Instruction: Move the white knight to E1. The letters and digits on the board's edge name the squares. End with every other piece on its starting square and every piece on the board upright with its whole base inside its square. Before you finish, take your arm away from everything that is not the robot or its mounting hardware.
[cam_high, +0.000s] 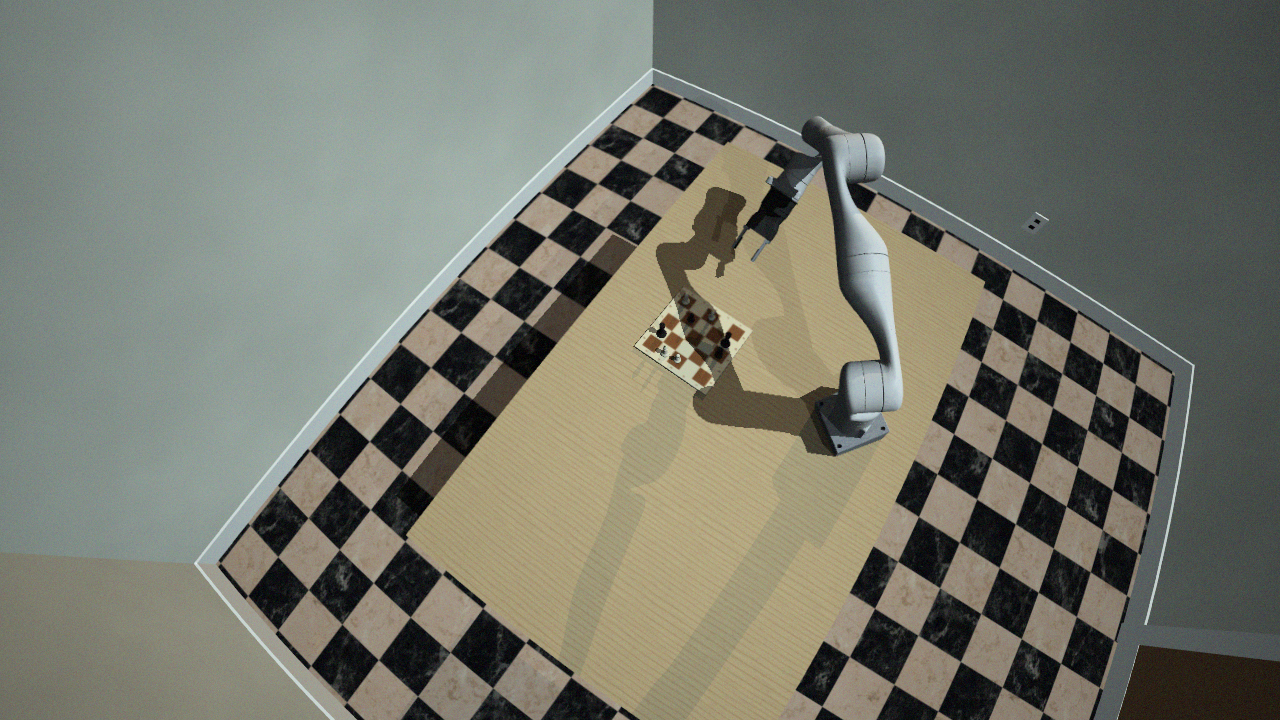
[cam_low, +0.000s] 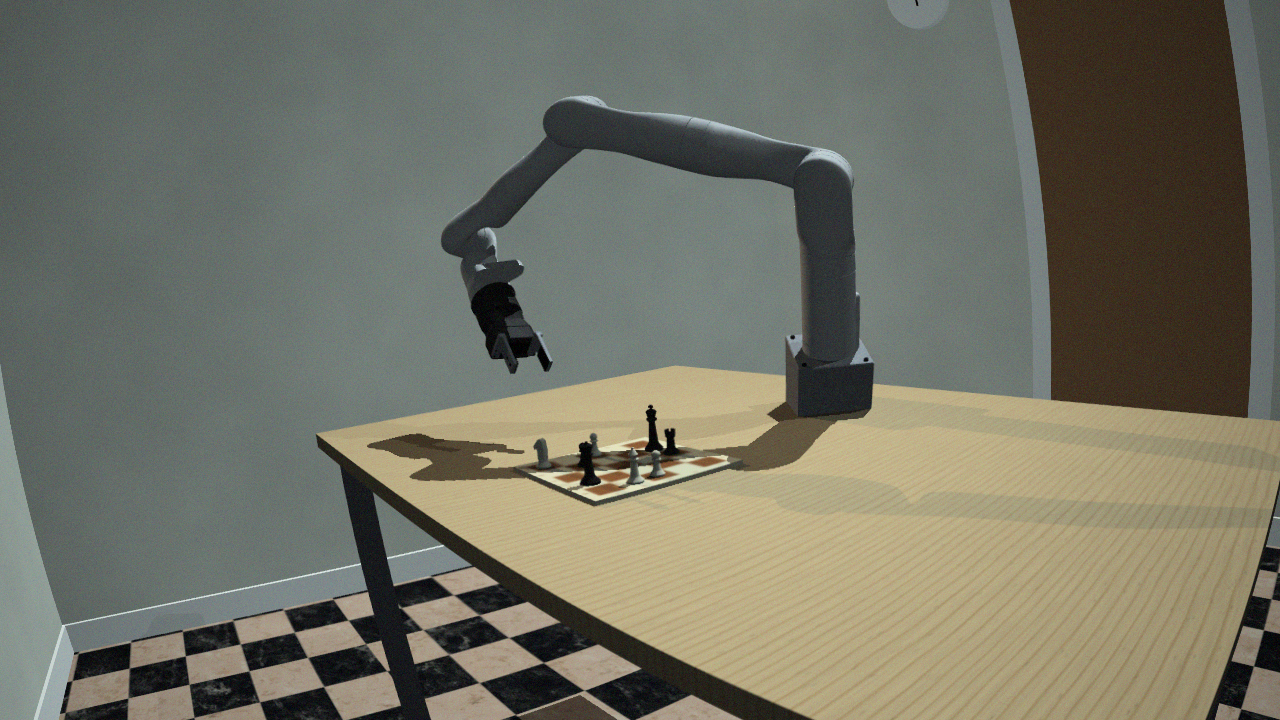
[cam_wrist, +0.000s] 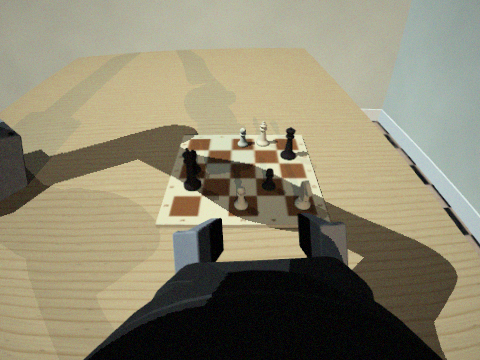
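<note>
- Grey, square-tipped fingers frame the lower centre of the wrist view. The gripper (cam_wrist: 260, 236) is spread fully and carries nothing. It hangs in the air short of the chessboard (cam_wrist: 184, 206), well above the table (cam_low: 895, 555).
- The white knight (cam_wrist: 304, 195), as I read its shape, stands upright at the board's near right corner in the wrist view. In the exterior view it is the leftmost pale piece (cam_low: 541, 453).
- Risk 1, wrong piece. The pale pieces are small and alike at this range. A white pawn (cam_wrist: 240, 199) stands in the same near row, so I could close on that instead.
- Risk 2, collision. A black pawn (cam_wrist: 268, 180) stands near the knight, up and to the left of it. A skewed descent could let one finger tip it or push it off its square.
- Risk 3, wrong square. I cannot read the edge letters in any view. I would be guessing at E1 until they resolve.
- Risk 4, poor grasp. The knight's head is uneven, so a high pinch could let it twist and land tilted or across a line.
- Risk 5, carry path. A low transfer could clip the tall black piece (cam_wrist: 191, 170) at the board's left.
</note>
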